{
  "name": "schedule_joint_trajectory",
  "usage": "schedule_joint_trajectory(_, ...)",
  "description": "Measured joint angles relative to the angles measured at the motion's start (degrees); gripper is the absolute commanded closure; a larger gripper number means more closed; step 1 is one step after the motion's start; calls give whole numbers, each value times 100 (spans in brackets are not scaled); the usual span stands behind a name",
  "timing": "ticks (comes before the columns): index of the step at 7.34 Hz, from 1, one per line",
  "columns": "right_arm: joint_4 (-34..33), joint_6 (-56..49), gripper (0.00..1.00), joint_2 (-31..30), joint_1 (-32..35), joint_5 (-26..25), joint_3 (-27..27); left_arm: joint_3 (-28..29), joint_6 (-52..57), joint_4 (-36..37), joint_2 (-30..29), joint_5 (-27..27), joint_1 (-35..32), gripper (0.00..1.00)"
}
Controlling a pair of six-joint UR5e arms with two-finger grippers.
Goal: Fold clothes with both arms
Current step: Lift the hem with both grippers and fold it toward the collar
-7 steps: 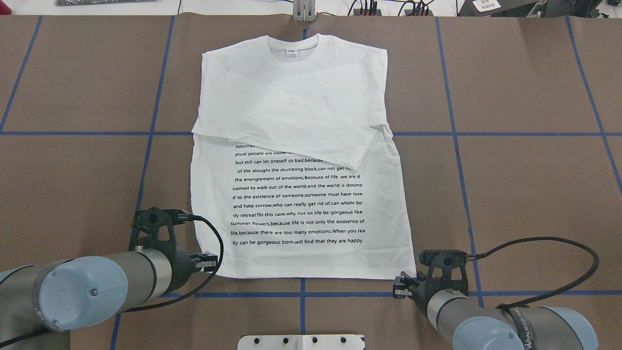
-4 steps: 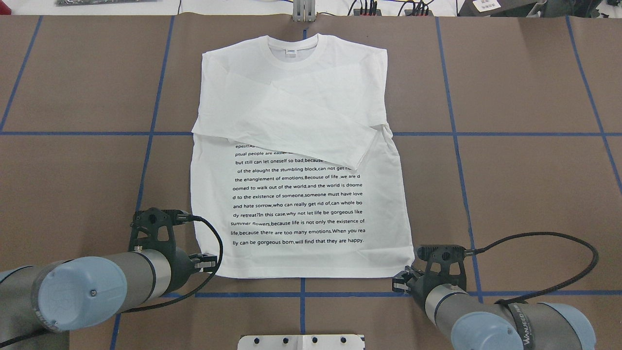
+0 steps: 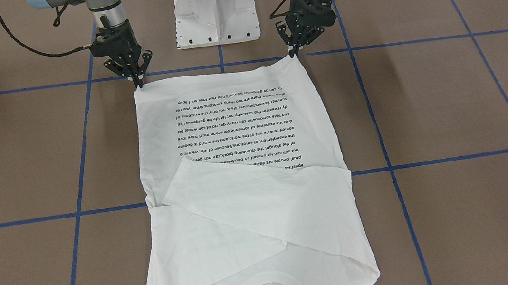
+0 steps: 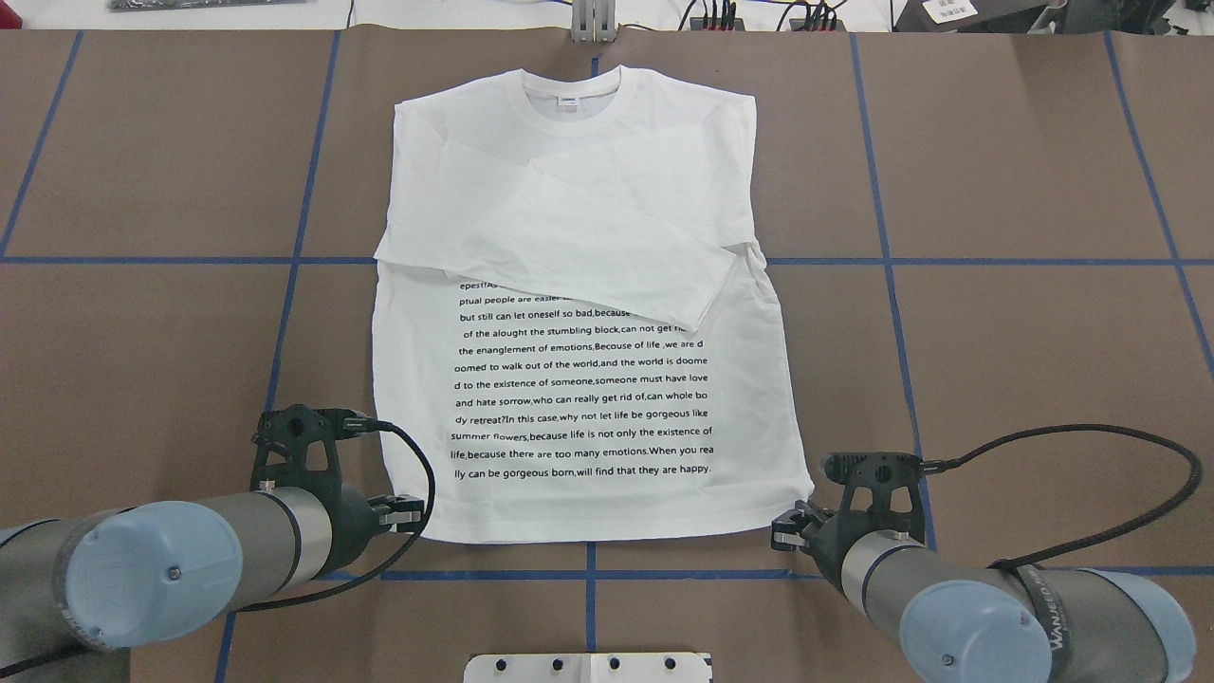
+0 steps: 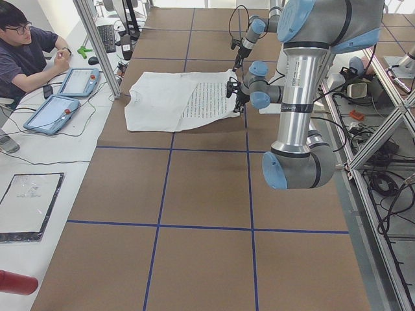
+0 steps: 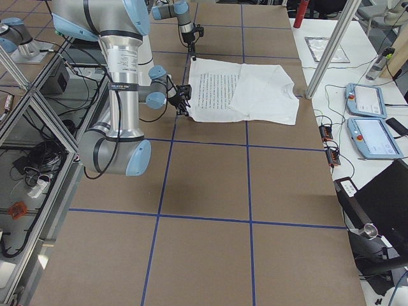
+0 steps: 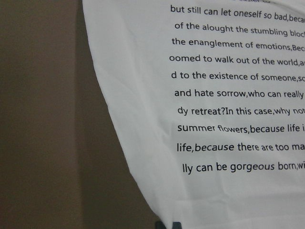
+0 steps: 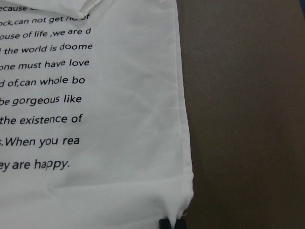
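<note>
Standing by the table [image 4: 1043, 379], you see the white T-shirt [image 4: 588, 398] spread flat on its brown, blue-taped top. The print side faces up, the collar lies at the far edge and the hem is nearest the robot. A folded sleeve [image 4: 607, 247] slants across the chest and covers the top lines of the black text.

The left gripper [image 4: 408, 512] is at the hem corner on the robot's left. Its fingers are pinched together on the cloth, and in the front-facing view that corner is drawn up into a small peak. The right gripper [image 4: 782, 531] is closed on the opposite hem corner, and its wrist camera shows the fabric puckered right at the fingertips.

The left arm's black cable [image 4: 429, 484] loops out from the wrist and, seen from overhead, crosses the shirt's edge beside that corner. The right arm's cable [image 4: 1091, 441] arcs wide over bare table, well away from the cloth. The white pedestal base [image 3: 216, 17] stands between the two arms, just behind the hem.

Beyond the collar end, a metal post [image 5: 97, 48] rises at the table's edge. A person [image 5: 26, 45] sits at a white bench past it, with two blue-rimmed tablets [image 5: 52, 113] lying in front of them. A red cylinder [image 5: 16, 283] lies further along that bench.
</note>
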Motion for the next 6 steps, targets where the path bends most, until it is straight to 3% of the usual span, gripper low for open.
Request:
schedule_joint_trajectory(1,-730,1,100,-85,-8,167,676,-359,8,320,3,-108,73,100)
schedule_joint_trajectory(3,-2610,11,100,-68,-191,732,2366,-1606,5,1517,-18,-529,438,100)
schedule_joint_trajectory(4,-3324,8,100,73,-183,984,2930,-2159,8,2057,-105,-779,525,100)
schedule_joint_trajectory(6,-4091,-289,100,659,360,1353,3072,-2452,192,2668,-545,-1093,165,100)
